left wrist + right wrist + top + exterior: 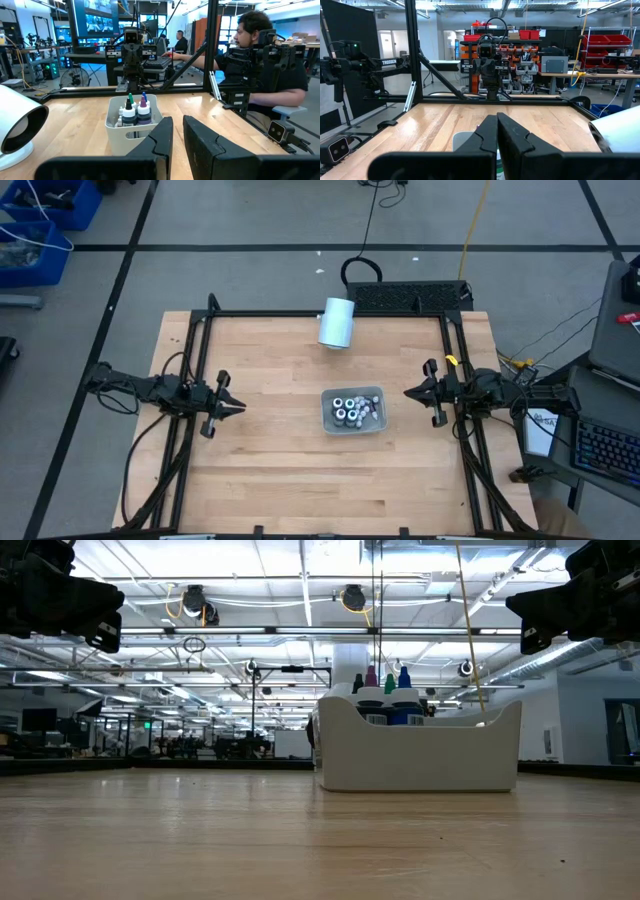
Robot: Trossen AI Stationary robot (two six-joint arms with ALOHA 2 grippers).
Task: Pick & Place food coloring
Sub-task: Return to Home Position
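Food coloring bottles (350, 410) are gathered inside the grey bin (328, 423), which is set on the bench (270, 470). The left gripper (240, 408) is held well apart from the bin on its left side, fingers (160, 142) parted by a narrow slit, nothing gripped. The right gripper (408, 392) is held nearer the bin's right side, fingers (487, 132) drawn together, empty. A white cylinder (337, 322) is laid beyond the bin's far edge.

Food coloring (351, 409) in tray (327, 426), tray central on table (270, 470) — cylinder (337, 323) behind, near far edge
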